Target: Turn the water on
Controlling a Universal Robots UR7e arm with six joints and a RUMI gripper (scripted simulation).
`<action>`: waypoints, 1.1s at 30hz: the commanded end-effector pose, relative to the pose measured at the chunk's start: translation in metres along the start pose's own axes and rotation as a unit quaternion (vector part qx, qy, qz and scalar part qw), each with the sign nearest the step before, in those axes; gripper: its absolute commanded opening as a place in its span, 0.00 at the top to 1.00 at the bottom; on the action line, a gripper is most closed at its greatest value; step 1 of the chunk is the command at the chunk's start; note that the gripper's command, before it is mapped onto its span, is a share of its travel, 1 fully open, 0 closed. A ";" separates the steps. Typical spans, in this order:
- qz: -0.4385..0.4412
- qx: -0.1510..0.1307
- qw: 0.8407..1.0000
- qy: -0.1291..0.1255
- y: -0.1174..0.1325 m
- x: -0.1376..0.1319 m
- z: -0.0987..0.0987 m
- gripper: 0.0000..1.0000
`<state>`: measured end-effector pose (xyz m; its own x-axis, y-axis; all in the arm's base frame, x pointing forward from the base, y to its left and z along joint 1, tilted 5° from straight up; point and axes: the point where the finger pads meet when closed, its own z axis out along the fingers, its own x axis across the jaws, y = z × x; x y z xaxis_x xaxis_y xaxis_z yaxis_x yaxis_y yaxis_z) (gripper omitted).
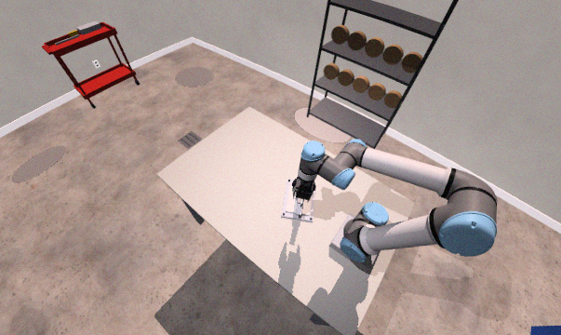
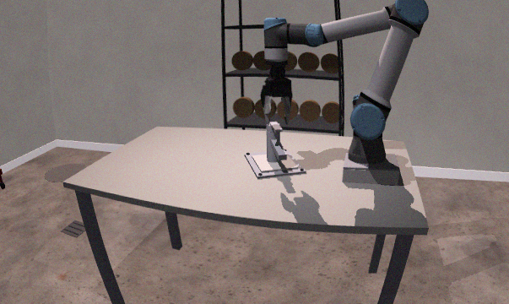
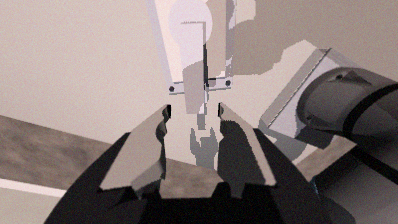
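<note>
The grey tap point(image 2: 273, 139) point(image 1: 300, 207) stands on a small square plate point(image 2: 258, 168) point(image 1: 285, 205) point(image 3: 162, 47) in the middle of the table point(image 2: 174, 169) point(image 1: 224, 154). Its lever point(image 2: 282, 160) point(image 3: 194, 85) slopes down toward the plate's near side. My gripper point(image 2: 276, 111) point(image 1: 302, 198) point(image 3: 194, 104) points straight down a little above the top of the tap. Its fingers stand partly apart with nothing between them. In the wrist view the lever's end lies just beyond the gap between the fingertips.
The robot's base point(image 2: 365, 156) point(image 3: 300, 100) is mounted on the table to the right of the tap. A black shelf with wooden discs point(image 2: 309, 63) point(image 1: 378, 70) stands behind the table. A red cart point(image 1: 89, 56) is far off at the wall.
</note>
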<state>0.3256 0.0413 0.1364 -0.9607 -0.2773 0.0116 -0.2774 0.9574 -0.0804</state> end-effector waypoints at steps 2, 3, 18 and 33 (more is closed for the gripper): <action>0.000 0.000 1.000 0.000 0.000 0.000 0.000 0.63; 0.000 0.000 1.000 0.000 0.000 0.000 0.000 0.63; 0.000 0.000 1.000 0.000 0.000 0.000 0.006 0.63; 0.000 0.000 1.000 0.000 0.000 0.000 0.017 0.63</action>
<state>0.3257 0.0401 0.1217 -0.9607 -0.2773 0.0116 -0.2773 0.9574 -0.0803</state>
